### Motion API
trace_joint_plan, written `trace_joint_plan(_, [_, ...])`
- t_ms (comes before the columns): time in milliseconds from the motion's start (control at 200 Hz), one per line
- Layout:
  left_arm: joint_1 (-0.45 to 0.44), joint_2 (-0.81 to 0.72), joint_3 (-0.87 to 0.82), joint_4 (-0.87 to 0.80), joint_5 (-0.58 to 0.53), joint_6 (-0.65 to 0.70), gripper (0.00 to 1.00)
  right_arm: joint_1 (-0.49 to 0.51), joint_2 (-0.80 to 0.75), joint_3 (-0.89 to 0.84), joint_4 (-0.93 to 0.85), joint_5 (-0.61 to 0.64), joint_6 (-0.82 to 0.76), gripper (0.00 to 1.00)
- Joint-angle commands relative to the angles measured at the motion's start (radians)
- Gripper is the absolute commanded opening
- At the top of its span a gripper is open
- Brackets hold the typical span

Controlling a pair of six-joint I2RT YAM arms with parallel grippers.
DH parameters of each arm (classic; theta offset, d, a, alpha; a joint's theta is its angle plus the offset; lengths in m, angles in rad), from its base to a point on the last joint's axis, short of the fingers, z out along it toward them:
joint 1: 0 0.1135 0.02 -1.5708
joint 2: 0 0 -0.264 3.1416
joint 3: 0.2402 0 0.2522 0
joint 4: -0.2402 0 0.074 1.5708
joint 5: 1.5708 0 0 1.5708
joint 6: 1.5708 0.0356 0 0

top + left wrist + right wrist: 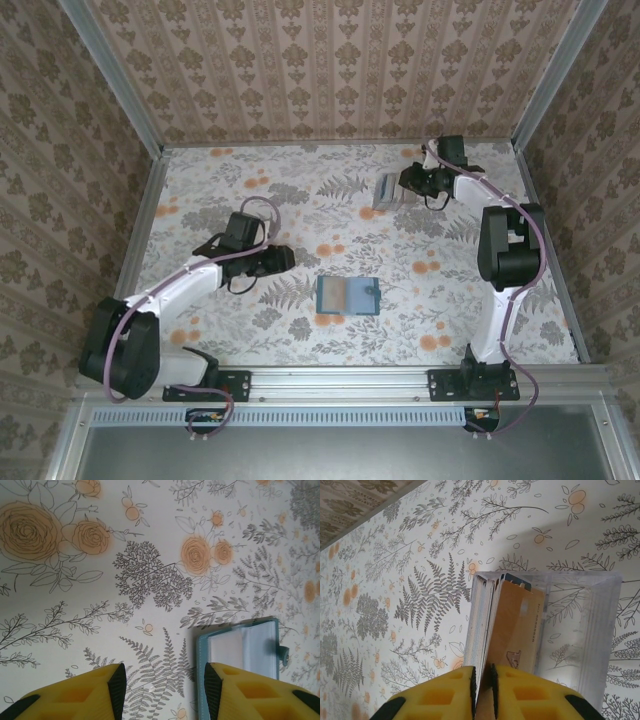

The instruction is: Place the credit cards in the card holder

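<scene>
Clearly the left gripper (165, 692) is moving empty: its yellow fingers are spread, with only the flowered tablecloth (150, 580) showing between them, and they grip nothing. Just ahead of its right finger lies the wallet (250, 647), opened flat with its pale grey-blue lining up. A teal stitched edge runs round it and a small tab sticks out on the far side. Lying open like that, its slots face upward to take a card, and I judge the arm keeps close so it can steady the soft cover.

Well off to the right, the right gripper (482, 687) has its fingers pressed nearly together on the near edge of the cards (482, 615), closing on the tan card at the right of the pack. The cards stand on edge, thin, stiff and glossy, with pale ones at the left and a tan card (512, 625) with small print facing right. They sit in a clear plastic box (602, 630) just ahead of the fingers. It is hard and see-through, and its walls prop them upright so an edge is offered to the grasp; none is in the wallet yet
</scene>
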State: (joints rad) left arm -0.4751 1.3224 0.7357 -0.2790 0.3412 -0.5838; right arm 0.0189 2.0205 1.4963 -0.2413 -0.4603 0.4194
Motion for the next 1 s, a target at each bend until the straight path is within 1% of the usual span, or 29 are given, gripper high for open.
trace_joint_plan(0, [-0.019,0.02,0.041,0.01,0.013,-0.017,0.48,0.001,-0.022,0.024,-0.037,0.0,-0.021,0.16])
trace_joint_plan(165, [-0.03,0.036,0.054,0.005,0.006,-0.011,0.48,0.001,-0.045,0.023,-0.06,0.032,-0.029,0.07])
trace_joint_plan(280, [-0.034,0.05,0.069,0.002,0.012,0.005,0.48,0.001,-0.072,0.014,-0.068,0.095,-0.024,0.04])
trace_joint_plan(345, [-0.034,0.058,0.072,0.002,0.003,0.008,0.48,0.002,-0.09,0.007,-0.078,0.122,-0.014,0.0])
trace_joint_plan(505, [-0.039,0.078,0.088,0.005,0.024,0.018,0.48,0.003,-0.17,-0.056,-0.072,0.174,0.004,0.0])
trace_joint_plan(585, [-0.039,0.078,0.087,-0.013,0.033,0.021,0.48,0.003,-0.227,-0.076,-0.137,0.241,0.018,0.0])
trace_joint_plan(655, [-0.041,0.075,0.081,-0.027,0.061,0.027,0.48,0.003,-0.303,-0.146,-0.143,0.259,0.034,0.0])
trace_joint_plan(720, [-0.046,0.066,0.06,-0.026,0.079,0.038,0.48,0.003,-0.38,-0.225,-0.128,0.239,0.045,0.0])
trace_joint_plan(820, [-0.061,0.07,0.032,-0.028,0.097,0.051,0.48,0.017,-0.507,-0.351,-0.117,0.155,0.055,0.0])
trace_joint_plan(905, [-0.083,0.084,0.02,-0.028,0.137,0.061,0.48,0.102,-0.611,-0.469,-0.096,0.139,0.042,0.0])
trace_joint_plan(935, [-0.094,0.089,0.017,-0.027,0.142,0.067,0.48,0.139,-0.623,-0.507,-0.085,0.107,0.035,0.0])
trace_joint_plan(950, [-0.1,0.092,0.016,-0.028,0.145,0.071,0.48,0.155,-0.659,-0.527,-0.076,0.086,0.033,0.0])
trace_joint_plan(995, [-0.114,0.1,0.015,-0.026,0.147,0.078,0.48,0.211,-0.698,-0.58,-0.05,0.018,0.044,0.0])
